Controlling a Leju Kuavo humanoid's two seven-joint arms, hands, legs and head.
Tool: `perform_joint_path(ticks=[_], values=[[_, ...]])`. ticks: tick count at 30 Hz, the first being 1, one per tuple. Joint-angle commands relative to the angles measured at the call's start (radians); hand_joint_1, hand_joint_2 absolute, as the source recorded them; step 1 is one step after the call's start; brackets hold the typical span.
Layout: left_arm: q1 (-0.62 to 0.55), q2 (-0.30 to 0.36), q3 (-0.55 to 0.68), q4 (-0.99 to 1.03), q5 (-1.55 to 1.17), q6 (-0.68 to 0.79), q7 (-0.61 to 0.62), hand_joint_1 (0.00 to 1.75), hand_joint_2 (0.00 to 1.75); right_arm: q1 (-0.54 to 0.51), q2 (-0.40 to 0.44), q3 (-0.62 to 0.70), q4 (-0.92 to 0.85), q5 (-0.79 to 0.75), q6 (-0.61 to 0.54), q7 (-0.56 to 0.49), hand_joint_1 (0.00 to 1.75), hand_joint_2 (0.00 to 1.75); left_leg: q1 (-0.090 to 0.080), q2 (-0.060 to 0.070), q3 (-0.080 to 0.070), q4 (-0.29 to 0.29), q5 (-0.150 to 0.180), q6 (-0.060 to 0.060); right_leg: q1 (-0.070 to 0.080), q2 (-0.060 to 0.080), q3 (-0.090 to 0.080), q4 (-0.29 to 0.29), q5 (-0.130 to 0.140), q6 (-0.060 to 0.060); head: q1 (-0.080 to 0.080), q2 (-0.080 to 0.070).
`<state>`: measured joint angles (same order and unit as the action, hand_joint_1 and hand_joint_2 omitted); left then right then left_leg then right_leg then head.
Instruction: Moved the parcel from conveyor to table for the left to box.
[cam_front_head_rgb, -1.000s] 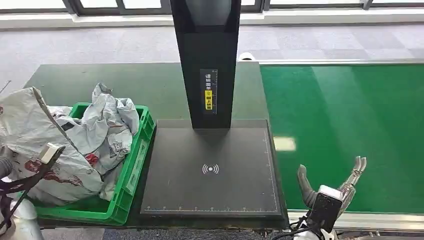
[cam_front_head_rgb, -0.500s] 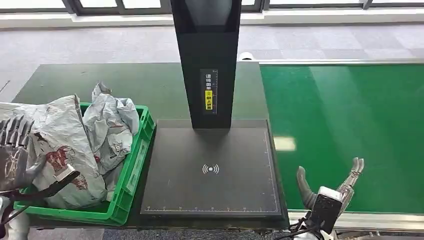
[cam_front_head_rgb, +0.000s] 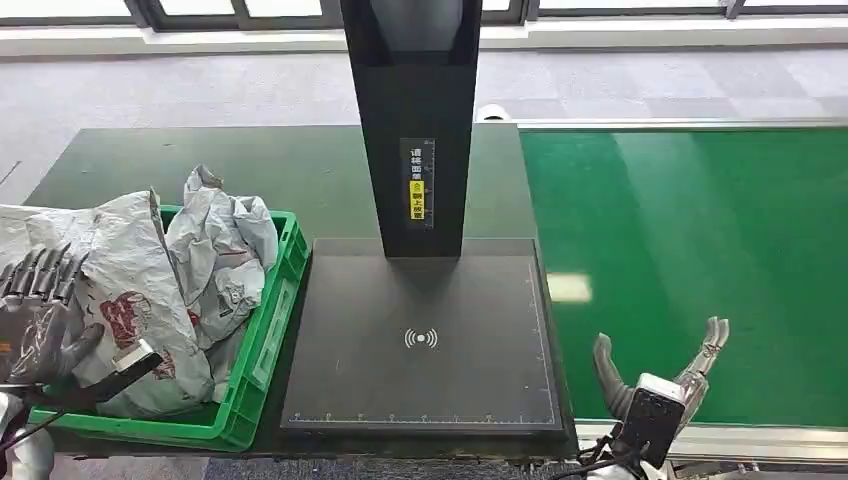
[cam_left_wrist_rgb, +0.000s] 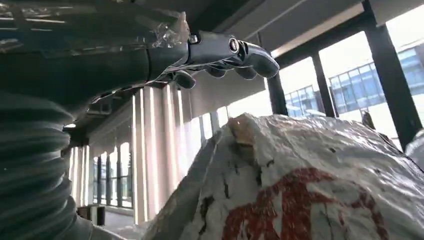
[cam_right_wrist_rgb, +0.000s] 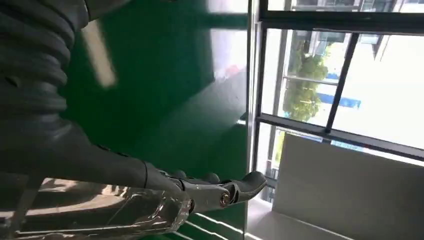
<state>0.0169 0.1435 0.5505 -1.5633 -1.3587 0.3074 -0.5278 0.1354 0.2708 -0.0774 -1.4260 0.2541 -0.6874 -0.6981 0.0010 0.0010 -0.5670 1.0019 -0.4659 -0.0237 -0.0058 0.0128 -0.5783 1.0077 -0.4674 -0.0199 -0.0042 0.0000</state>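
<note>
A grey parcel (cam_front_head_rgb: 130, 290) with red print lies at the near left of the green crate (cam_front_head_rgb: 265, 340), leaning on its left wall. My left hand (cam_front_head_rgb: 35, 315) hovers at the parcel's left side with its fingers spread, holding nothing. In the left wrist view the fingers (cam_left_wrist_rgb: 220, 52) stretch out above the parcel (cam_left_wrist_rgb: 310, 185) with a gap between. My right hand (cam_front_head_rgb: 660, 370) stands open over the near edge of the green conveyor (cam_front_head_rgb: 700, 230), fingers apart and nothing in them; the right wrist view shows the right hand (cam_right_wrist_rgb: 200, 192) above the belt.
A second crumpled grey parcel (cam_front_head_rgb: 220, 240) fills the far part of the crate. A black scanner plate (cam_front_head_rgb: 420, 340) with a tall black post (cam_front_head_rgb: 415, 120) sits between crate and conveyor. The dark table (cam_front_head_rgb: 250, 160) extends behind the crate.
My left hand let go of the grey parcel, which dropped and settled into the crate. The hand moved down. The right hand stayed put.
</note>
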Motion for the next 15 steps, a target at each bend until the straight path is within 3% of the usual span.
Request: perform_joint_path(ticks=[1, 15], values=[[0.04, 0.051, 0.002, 0.049, 0.086, -0.07, -0.038, 0.0, 1.75, -0.041, -0.022, -0.003, 0.083, -0.014, -0.003, 0.0, 0.0, 1.75, 0.001, 0.002, 0.002, -0.002, 0.0, 0.0, 0.001, 0.002, 0.002, -0.003, 0.001, 0.001, 0.0, 0.0], [0.04, 0.051, 0.002, 0.049, 0.086, -0.07, -0.038, 0.0, 1.75, -0.041, -0.022, -0.003, 0.083, -0.014, -0.003, 0.0, 0.0, 1.75, 0.001, -0.001, 0.001, -0.002, 0.001, 0.0, 0.001, -0.002, 0.002, -0.003, 0.001, 0.001, 0.0, 0.0]])
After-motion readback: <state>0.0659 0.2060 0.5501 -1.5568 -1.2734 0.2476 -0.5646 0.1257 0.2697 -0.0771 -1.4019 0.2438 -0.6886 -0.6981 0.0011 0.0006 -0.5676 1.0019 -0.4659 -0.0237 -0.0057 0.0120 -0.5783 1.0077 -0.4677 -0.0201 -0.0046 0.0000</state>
